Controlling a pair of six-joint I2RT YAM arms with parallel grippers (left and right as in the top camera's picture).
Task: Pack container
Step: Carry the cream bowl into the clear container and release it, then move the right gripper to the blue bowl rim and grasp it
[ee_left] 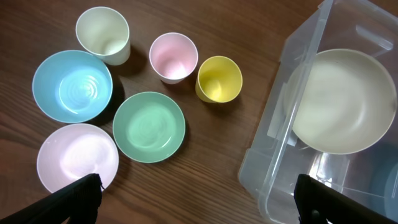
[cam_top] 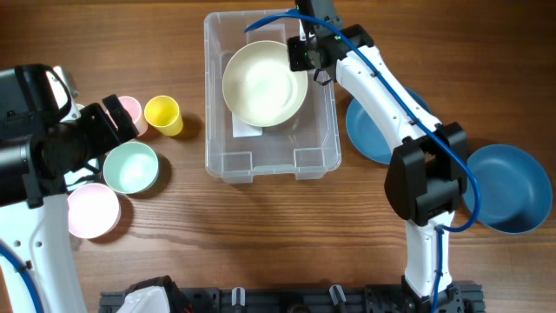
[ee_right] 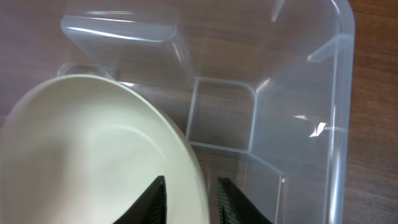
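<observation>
Worktop (cam_top: 261,226): brown wood, carries everything.
Container (cam_top: 274,163): clear, mid-worktop, between the two arms, a white label (cam_top: 246,129) on its floor.
Blue dishes: one (cam_top: 508,187) at the right edge, another (cam_top: 369,130) just beside the container's right wall.
Cream bowl (cam_top: 263,84): in the container's far half, over the label.
Small bowls: blue (ee_left: 71,86), green (ee_left: 148,126), pink (ee_left: 77,158), clustered left of the container.
Cups: cream (ee_left: 102,34), pink (ee_left: 173,56), yellow (ee_left: 219,78), upright, in a row.
Right hand (ee_right: 194,200): narrow, opening around the cream bowl's rim, one finger on each side.
Left hand (ee_left: 202,200): wide, holding nothing, above the small bowls.
</observation>
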